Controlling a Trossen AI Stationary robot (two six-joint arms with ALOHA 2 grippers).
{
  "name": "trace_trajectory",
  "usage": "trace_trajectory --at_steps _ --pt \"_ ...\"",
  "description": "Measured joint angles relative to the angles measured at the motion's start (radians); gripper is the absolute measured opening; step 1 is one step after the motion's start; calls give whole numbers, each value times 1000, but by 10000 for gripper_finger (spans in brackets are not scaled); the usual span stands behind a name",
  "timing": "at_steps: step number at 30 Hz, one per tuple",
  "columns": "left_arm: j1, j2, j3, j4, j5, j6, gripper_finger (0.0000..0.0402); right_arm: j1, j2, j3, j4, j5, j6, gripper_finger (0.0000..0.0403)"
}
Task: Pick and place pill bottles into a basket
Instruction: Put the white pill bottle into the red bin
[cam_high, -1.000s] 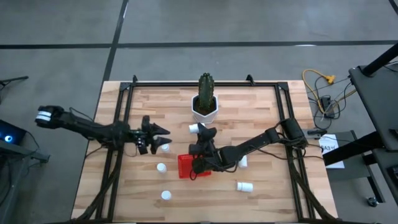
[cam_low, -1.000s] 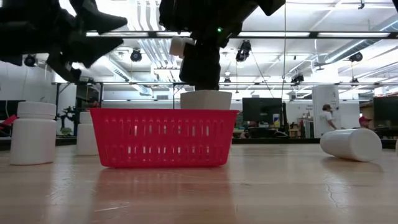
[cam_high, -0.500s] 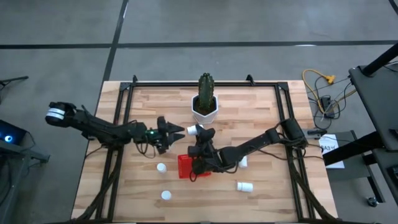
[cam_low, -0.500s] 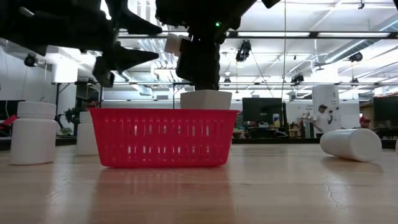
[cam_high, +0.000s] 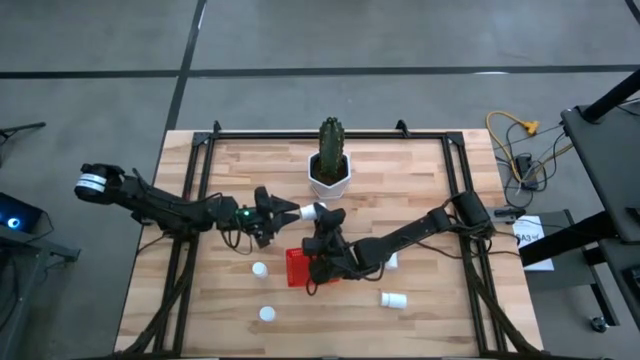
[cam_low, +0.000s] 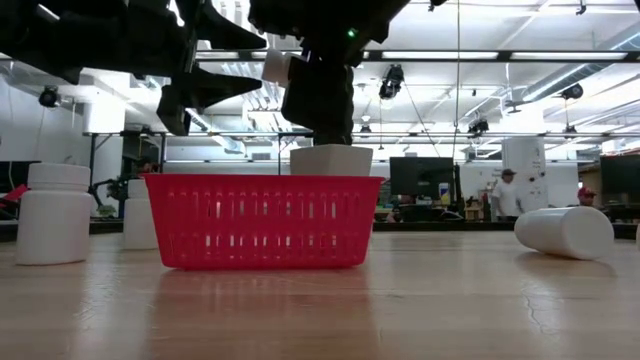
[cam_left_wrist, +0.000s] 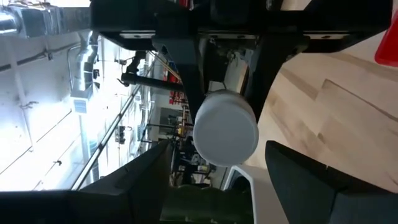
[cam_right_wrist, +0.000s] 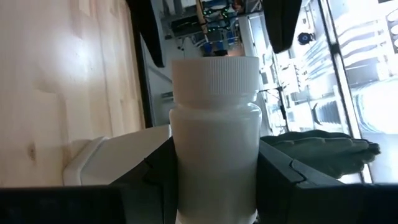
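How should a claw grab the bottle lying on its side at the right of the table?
The tipped bottle lies flat with its cap end pointing sideways. Probably best to come straight down from above and pinch across the round middle of its body, fingers on its two long sides, not the ends, so it is less likely to roll.

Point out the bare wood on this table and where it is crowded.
Bare: the strip between the cactus pot and the right frame, and the near edge right of the lying bottle. Crowded: the middle, where both grippers meet over the red basket.
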Motion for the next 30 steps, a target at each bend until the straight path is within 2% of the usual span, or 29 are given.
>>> trace_trajectory --at_steps 18,30 --pt "0 12 19 1 6 -4 242 0 0 4 81 -53 -32 136" --pt "0 145 81 5 1 -4 242 0 1 5 77 -57 -44 136"
